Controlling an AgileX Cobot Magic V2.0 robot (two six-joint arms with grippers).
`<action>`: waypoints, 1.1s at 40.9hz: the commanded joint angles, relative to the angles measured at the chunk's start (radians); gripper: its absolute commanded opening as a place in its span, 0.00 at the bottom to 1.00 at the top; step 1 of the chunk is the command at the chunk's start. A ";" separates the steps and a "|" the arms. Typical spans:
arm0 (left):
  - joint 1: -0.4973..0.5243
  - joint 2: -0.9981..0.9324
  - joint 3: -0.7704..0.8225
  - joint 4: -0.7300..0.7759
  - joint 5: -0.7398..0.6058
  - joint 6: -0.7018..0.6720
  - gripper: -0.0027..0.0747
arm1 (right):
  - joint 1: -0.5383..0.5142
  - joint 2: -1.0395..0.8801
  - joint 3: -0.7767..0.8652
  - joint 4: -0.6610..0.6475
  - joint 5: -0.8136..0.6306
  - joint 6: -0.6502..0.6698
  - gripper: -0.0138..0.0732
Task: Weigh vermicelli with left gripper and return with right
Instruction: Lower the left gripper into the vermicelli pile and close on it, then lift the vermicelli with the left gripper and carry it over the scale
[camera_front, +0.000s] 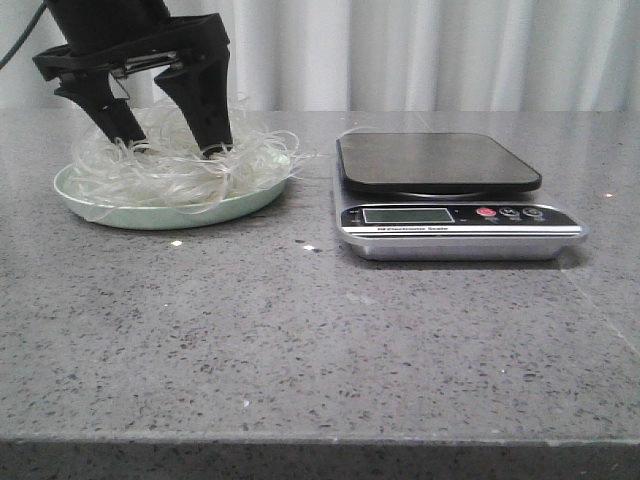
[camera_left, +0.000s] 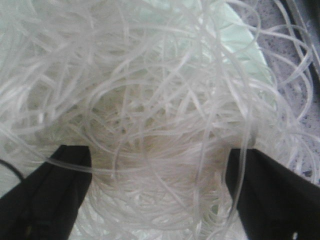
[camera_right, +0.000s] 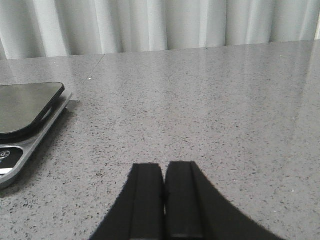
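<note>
The vermicelli (camera_front: 170, 160) is a big loose tangle of thin whitish strands heaped on a pale green plate (camera_front: 150, 213) at the table's left. My left gripper (camera_front: 168, 140) is open, its two black fingers pushed down into the tangle on either side of its middle. In the left wrist view the strands (camera_left: 155, 115) fill the picture and lie between the fingers (camera_left: 55, 185). The scale (camera_front: 440, 165) with a dark pan stands right of the plate; it also shows in the right wrist view (camera_right: 25, 107). My right gripper (camera_right: 164, 200) is shut and empty above bare table, right of the scale.
The scale's display and buttons (camera_front: 450, 214) face the front edge. A white curtain (camera_front: 430, 50) hangs behind the grey speckled table (camera_front: 300, 340). Some strands trail over the plate's right rim toward the scale.
</note>
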 joint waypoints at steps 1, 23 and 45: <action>-0.008 -0.025 -0.023 0.005 0.002 0.000 0.62 | 0.000 -0.016 -0.008 -0.007 -0.079 -0.006 0.33; -0.008 -0.035 -0.075 0.015 0.045 0.000 0.21 | 0.000 -0.016 -0.008 -0.007 -0.079 -0.006 0.33; -0.008 -0.053 -0.445 0.031 0.190 -0.016 0.21 | 0.000 -0.016 -0.008 -0.007 -0.079 -0.006 0.33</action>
